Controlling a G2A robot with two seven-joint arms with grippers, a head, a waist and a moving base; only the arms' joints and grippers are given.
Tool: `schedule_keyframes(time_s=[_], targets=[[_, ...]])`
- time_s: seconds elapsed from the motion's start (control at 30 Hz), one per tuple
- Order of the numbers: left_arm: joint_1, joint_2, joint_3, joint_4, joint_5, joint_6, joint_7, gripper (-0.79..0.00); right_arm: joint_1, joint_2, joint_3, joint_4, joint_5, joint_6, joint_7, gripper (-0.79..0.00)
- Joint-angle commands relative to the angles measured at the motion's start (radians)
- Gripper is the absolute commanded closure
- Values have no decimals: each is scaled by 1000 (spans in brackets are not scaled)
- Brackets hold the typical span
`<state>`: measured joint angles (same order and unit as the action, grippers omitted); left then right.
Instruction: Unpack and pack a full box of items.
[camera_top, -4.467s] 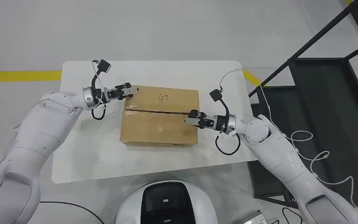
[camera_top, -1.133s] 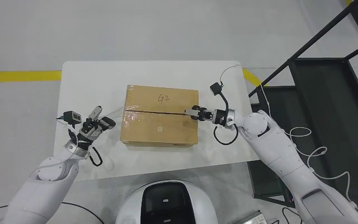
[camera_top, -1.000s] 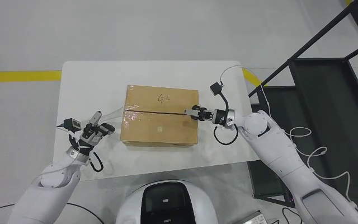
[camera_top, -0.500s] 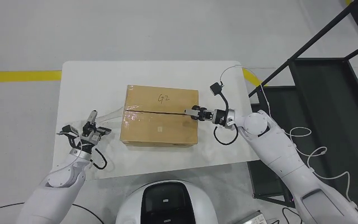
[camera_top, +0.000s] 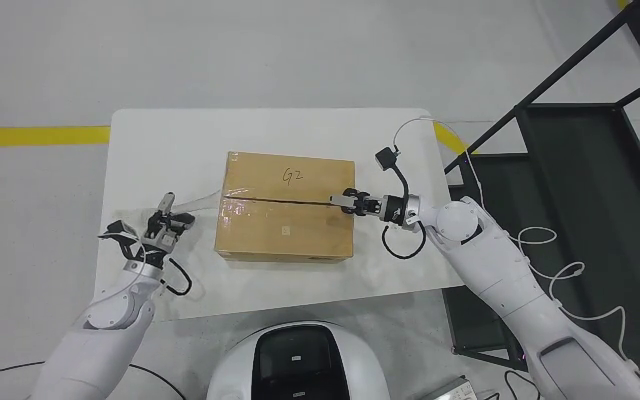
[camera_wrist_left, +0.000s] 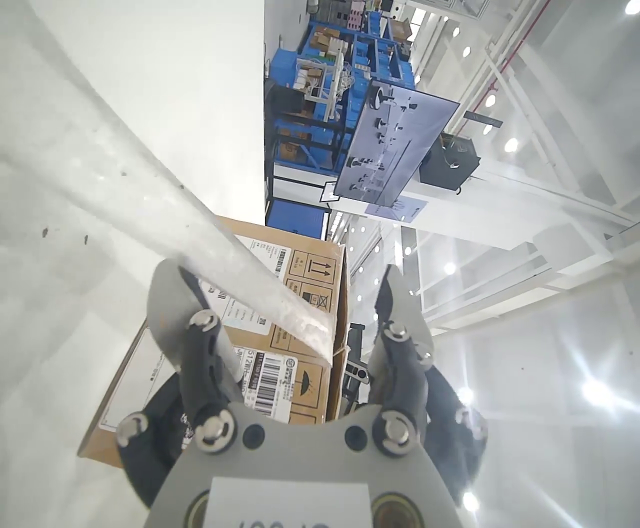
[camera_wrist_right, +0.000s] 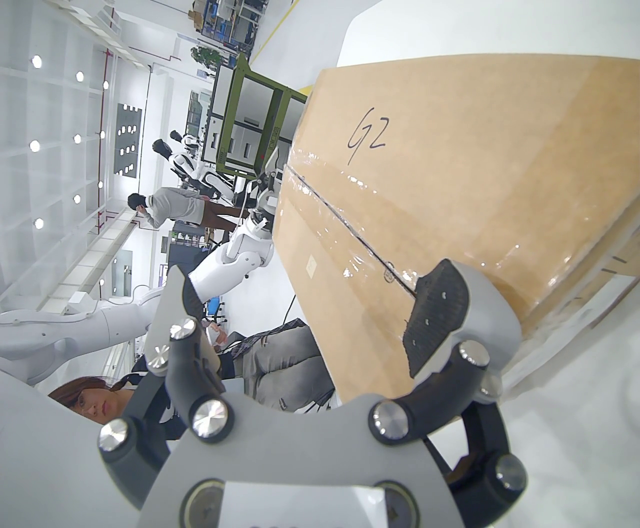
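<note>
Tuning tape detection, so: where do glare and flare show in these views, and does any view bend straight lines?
Right wrist view: small glints on the seam tape of the box, whose long edges bow slightly. Left wrist view: ceiling lights flare into stars, and the peeled strip looks milky against a bright white background. Top view: even light, straight lines, no strong glare on the box.

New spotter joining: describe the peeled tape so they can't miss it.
On the white table, find the brown cardboard box at its centre. From the box's left end, a strip of clear tape stretches through the air to the left gripper; unlike the tape flat on the seam, it hangs free.
</note>
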<state>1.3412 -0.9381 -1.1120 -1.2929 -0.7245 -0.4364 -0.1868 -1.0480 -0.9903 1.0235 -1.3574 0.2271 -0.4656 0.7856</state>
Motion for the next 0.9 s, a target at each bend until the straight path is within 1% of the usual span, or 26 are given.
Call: schedule_keyframes(time_s=[0.0,0.17,0.33,0.47,0.57,0.7,0.87], targets=[[3,-2,-9,-5,2,-1,-1,0,0,0,0,0,0,0,0,-785],[19,-8,-38,-39,20,-35,13,0,0,0,0,0,0,0,0,-785],[38,-8,-81,-120,117,-67,53,0,0,0,0,0,0,0,0,-785],[46,-8,-112,-196,163,-54,51,0,0,0,0,0,0,0,0,-785],[40,-9,-126,-240,218,-33,47,0,0,0,0,0,0,0,0,-785],[16,-17,-109,-279,294,6,36,0,0,0,0,0,0,0,0,-785],[-14,-31,-71,-294,350,48,23,0,0,0,0,0,0,0,0,-785]])
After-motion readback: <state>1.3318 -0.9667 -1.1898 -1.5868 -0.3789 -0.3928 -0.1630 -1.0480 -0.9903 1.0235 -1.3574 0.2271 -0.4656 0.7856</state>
